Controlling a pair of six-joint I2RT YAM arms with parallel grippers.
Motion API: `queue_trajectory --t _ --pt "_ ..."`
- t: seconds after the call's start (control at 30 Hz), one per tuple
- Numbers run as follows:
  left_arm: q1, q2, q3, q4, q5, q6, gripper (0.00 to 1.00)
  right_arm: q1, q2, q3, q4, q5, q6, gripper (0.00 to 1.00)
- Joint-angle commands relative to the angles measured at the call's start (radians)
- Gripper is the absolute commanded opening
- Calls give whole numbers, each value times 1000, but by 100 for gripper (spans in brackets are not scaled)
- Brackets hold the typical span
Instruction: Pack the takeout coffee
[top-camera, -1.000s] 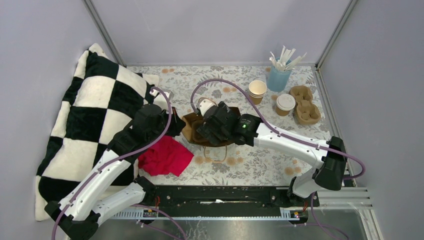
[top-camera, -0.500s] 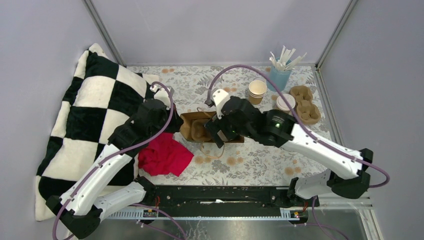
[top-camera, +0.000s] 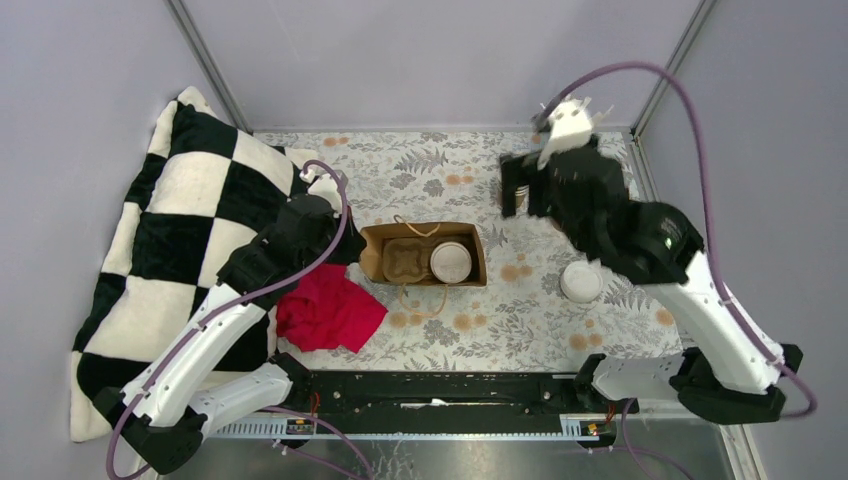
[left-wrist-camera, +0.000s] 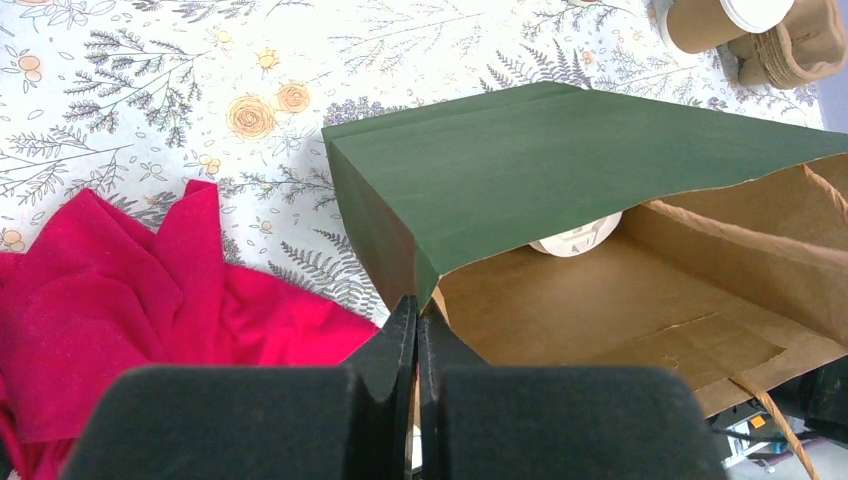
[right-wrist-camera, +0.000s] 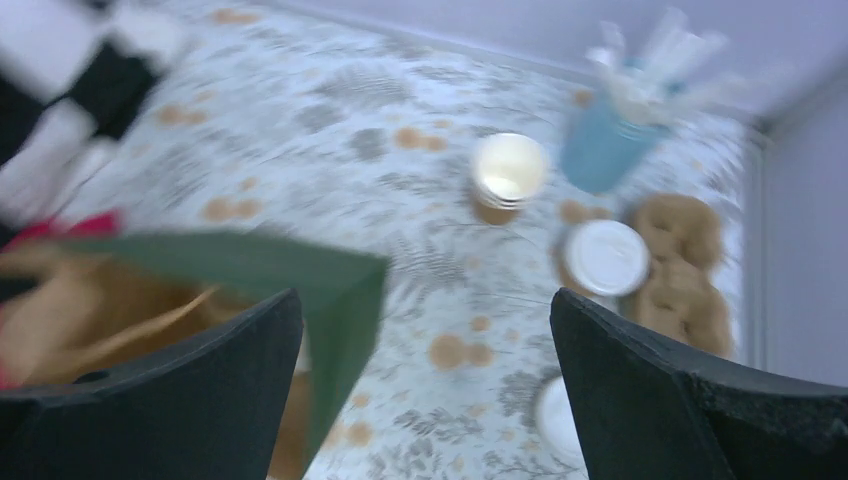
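left wrist view alone shows left gripper (left-wrist-camera: 416, 312) pinching the bag (left-wrist-camera: 560, 160) rim

From above, the right arm (top-camera: 620, 225) covers the back right corner of the counter (top-camera: 440, 170). The blue cup (right-wrist-camera: 600, 150) and carrier (right-wrist-camera: 690, 260) there show only smeared, from the right wrist. The cup (top-camera: 451, 262) in the bag (top-camera: 372, 250) shows just its lid; from the left wrist the bag's green wall hides most of it. A pale disc (right-wrist-camera: 555, 420), blurred and half covered, is perhaps a lid.
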Motion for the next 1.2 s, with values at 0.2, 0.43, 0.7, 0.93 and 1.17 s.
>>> queue_trajectory --t 0.2,0.43,0.7,0.93,1.17 --pt "-2 15 46 -20 9 -13 0 -788 353 -32 38 -460 100 100" --pt "-2 22 59 -32 32 -17 0 -953 616 -24 12 -503 66 100" --pt "-2 0 52 -42 10 -13 0 -968 675 -93 93 -477 -33 100" --pt "-2 -7 50 -53 -1 -13 0 -991 678 -134 132 -508 -66 100" --pt "-1 -7 52 -55 0 -11 0 -999 713 -108 132 -544 -66 97"
